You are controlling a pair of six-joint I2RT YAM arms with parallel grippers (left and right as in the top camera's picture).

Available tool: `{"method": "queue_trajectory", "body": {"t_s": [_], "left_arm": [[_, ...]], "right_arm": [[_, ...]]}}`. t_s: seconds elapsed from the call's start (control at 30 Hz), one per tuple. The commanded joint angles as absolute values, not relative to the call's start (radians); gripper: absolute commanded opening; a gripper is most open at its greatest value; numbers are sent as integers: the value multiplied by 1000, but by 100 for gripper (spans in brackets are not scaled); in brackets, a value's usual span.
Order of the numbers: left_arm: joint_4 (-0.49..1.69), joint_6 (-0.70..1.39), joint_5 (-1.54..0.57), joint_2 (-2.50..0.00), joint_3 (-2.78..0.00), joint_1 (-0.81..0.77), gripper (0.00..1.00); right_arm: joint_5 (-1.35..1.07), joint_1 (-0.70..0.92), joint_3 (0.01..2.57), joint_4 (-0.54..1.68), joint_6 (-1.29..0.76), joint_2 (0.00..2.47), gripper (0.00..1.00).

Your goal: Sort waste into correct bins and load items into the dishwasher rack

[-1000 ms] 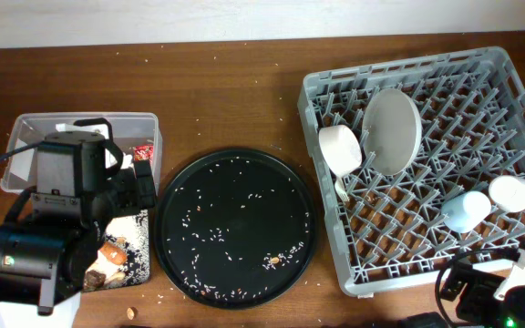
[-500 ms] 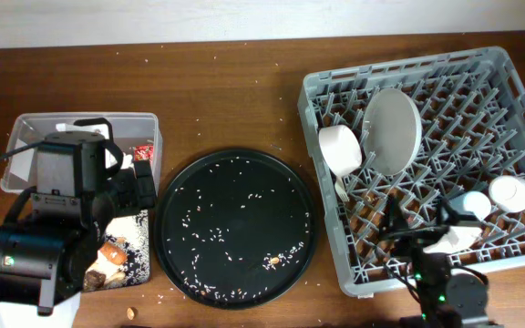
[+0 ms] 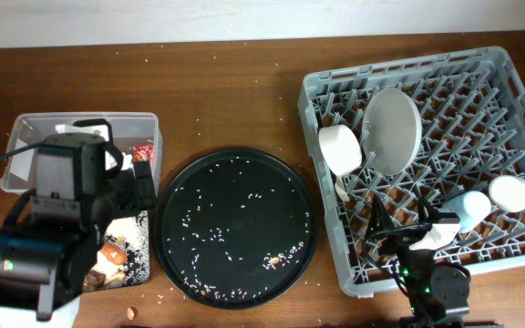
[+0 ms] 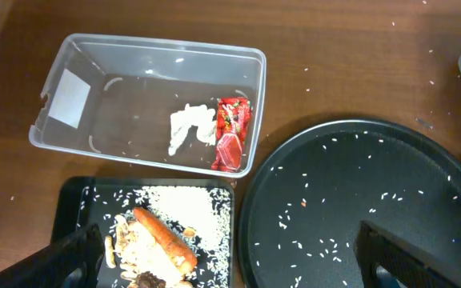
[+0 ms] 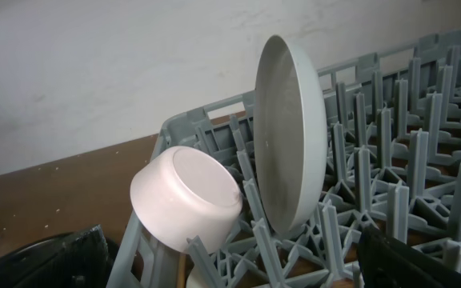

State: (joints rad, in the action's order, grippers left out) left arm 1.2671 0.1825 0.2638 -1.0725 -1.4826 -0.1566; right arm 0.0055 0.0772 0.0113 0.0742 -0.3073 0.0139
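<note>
The grey dishwasher rack (image 3: 518, 91) holds the pale plate (image 3: 392, 130) on edge, the white bowl (image 3: 340, 148), the light blue cup (image 3: 468, 208) and the small white cup (image 3: 511, 192). In the left wrist view the clear tub (image 4: 150, 48) holds the white tissue (image 4: 189, 128) and the red wrapper (image 4: 232, 132). The flat black tray (image 4: 78, 200) holds the carrot (image 4: 165, 240), food scraps (image 4: 122, 240) and rice. My left gripper (image 4: 230, 264) is open and empty above them. My right gripper (image 5: 238, 272) is open and empty, low at the rack's front, facing the bowl (image 5: 186, 196) and the plate (image 5: 290, 136).
A round black tray (image 3: 235, 223) sprinkled with rice grains lies between the bins and the rack. Rice grains are scattered over the brown table. My left arm (image 3: 53, 228) covers much of the tub and flat tray from overhead.
My right arm has moved left from the table's front right corner to the front edge of the rack. The left arm has not moved.
</note>
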Motion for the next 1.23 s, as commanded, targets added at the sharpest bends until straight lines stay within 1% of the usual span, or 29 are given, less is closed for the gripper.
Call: {"method": "queue_trajectory", "body": {"t_s": [0.0, 0.07, 0.13, 0.17, 0.2, 0.27, 0.3, 0.37, 1.2], "left_arm": [[1192, 173, 334, -902, -1375, -160, 99], [932, 162, 306, -706, -1109, -161, 99], [633, 158, 232, -425, -731, -161, 99], [500, 123, 175, -274, -551, -160, 99], [436, 113, 160, -184, -448, -161, 99], [371, 114, 160, -55, -294, -161, 99], [297, 114, 161, -3, -190, -161, 99], [68, 115, 147, -5, -9, -161, 99], [68, 115, 134, -5, -9, -162, 99]], "right_arm": [[0, 71, 6, 79, -308, 6, 99], [0, 71, 6, 78, -308, 5, 98], [0, 71, 6, 78, -308, 6, 99], [0, 71, 6, 78, -308, 5, 99], [0, 71, 6, 78, -308, 6, 99], [0, 71, 6, 79, -308, 5, 99], [0, 71, 6, 79, -308, 5, 98], [0, 71, 6, 78, -308, 6, 99], [0, 71, 6, 78, -308, 6, 99]]}}
